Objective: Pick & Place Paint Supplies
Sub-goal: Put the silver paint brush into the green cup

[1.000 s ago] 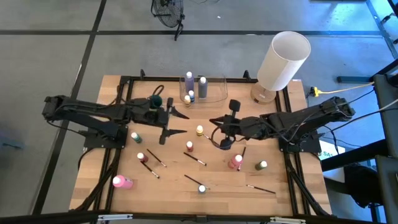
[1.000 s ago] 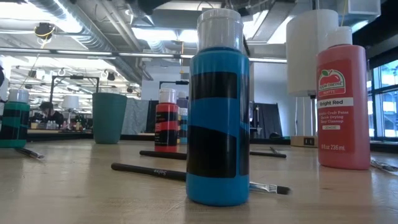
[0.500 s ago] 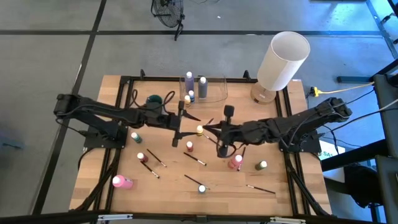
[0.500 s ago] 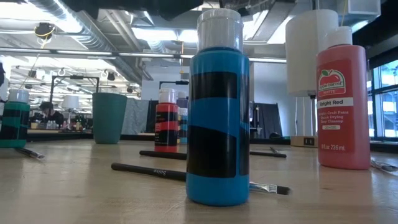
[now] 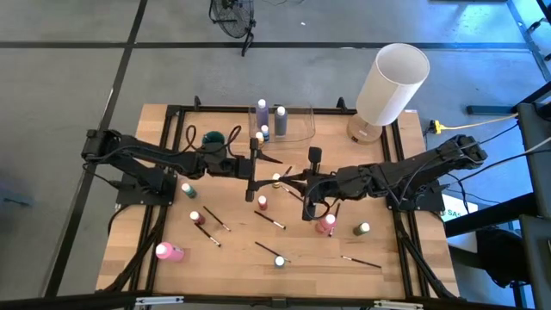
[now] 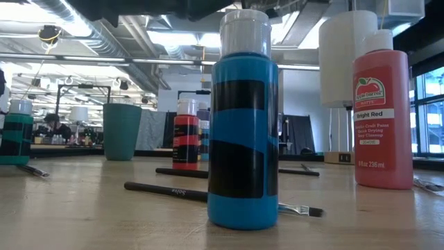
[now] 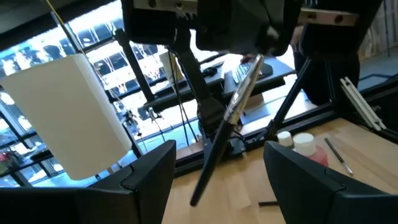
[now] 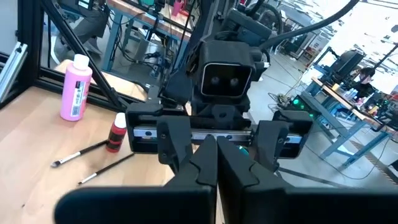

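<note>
A thin paintbrush (image 7: 217, 140) with a dark handle and silver ferrule hangs over the middle of the table. My right gripper (image 5: 291, 179) is shut on it. My left gripper (image 7: 224, 180) faces it from the table's left and is open. One of its fingers (image 7: 152, 180) stands on each side of the brush's lower handle, apart from it. Paint bottles stand upright on the wood: a blue one (image 6: 243, 118), a red one (image 6: 381, 111) and a pink one (image 5: 325, 224). Another brush (image 6: 215, 196) lies flat. My right gripper pinches the paintbrush near its upper end (image 7: 254, 62), just above the silver ferrule, between its two shut fingers. It comes roughly level from the table's right. The brush is lifted clear of the table and slants down, with the handle's free end lowest.
A clear container (image 5: 297, 127) holding bottles stands at the far middle, with a teal cup (image 5: 213, 138) to its left. A large white cylinder (image 5: 392, 82) stands at the far right. More bottles and brushes (image 5: 269, 220) are scattered over the near half, and a white-capped yellow bottle (image 5: 275, 179) stands below the grippers.
My left gripper has gone toward the table's right and a little down, and now its open fingers straddle the hanging brush. My right gripper has shifted slightly toward the left one and tipped, keeping its hold on the brush.
</note>
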Controlling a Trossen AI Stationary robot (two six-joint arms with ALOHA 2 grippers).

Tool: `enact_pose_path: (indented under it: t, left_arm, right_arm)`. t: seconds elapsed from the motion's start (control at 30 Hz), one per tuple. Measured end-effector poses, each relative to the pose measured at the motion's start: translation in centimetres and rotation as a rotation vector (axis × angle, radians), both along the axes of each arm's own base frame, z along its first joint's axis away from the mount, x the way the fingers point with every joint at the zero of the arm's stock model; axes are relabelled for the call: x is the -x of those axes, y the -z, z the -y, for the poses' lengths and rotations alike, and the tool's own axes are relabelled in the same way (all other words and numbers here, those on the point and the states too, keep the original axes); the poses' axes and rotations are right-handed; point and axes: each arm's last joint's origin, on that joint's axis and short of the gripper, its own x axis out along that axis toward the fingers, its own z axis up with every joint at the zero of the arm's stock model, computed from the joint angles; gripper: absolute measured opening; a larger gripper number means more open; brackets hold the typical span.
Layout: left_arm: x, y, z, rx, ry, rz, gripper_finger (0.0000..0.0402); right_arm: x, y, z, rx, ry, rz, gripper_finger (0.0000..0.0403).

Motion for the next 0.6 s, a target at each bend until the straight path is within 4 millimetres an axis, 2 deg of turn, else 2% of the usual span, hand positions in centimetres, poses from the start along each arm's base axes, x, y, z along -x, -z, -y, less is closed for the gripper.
enact_pose_path:
  t: [0.27, 0.6]
  left_arm:
    - [-1.1, 0.8, -0.1, 0.01, -0.007, 0.06, 0.0239]
    - [-1.2, 0.5, -0.1, 0.003, -0.009, 0.108, 0.0239]
  right_arm:
    - [-0.2, -0.2, 0.4, -0.007, -0.014, 0.02, 0.0]
    - [-0.3, -0.2, 0.6, -0.003, -0.011, 0.023, 0.0]
